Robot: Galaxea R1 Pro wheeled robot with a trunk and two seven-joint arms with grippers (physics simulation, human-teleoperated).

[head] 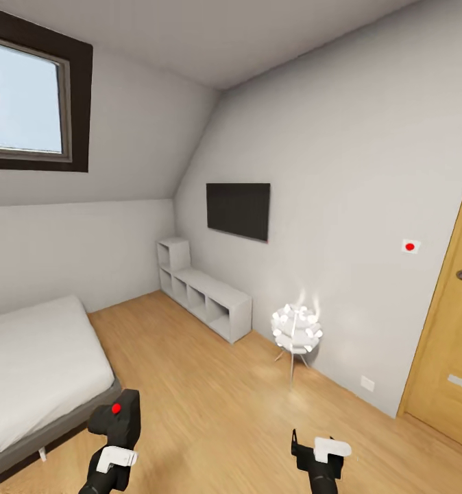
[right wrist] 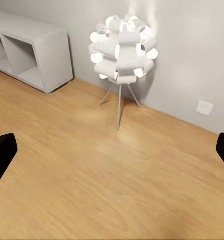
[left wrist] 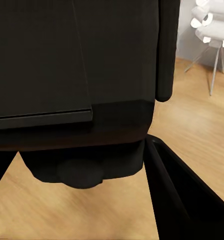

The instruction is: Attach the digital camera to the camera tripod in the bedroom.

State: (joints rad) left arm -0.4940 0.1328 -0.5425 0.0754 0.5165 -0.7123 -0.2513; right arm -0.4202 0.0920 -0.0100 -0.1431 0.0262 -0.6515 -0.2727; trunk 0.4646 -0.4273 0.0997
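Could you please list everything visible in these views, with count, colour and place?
digital camera: one, black with red button, held in the left gripper
bed: one, grey frame, white mattress, left of the room
window: one, dark frame, on the sloped wall above the bed
television: one, black, on the far wall
shelf unit: one, pale grey, under the television
floor lamp: one, white, on thin legs by the wall
door: one, light wood, far right
wall switch: one, white with red dot, beside the door
wall socket: one, white, low on the wall
left gripper: shut on the camera
right gripper: open
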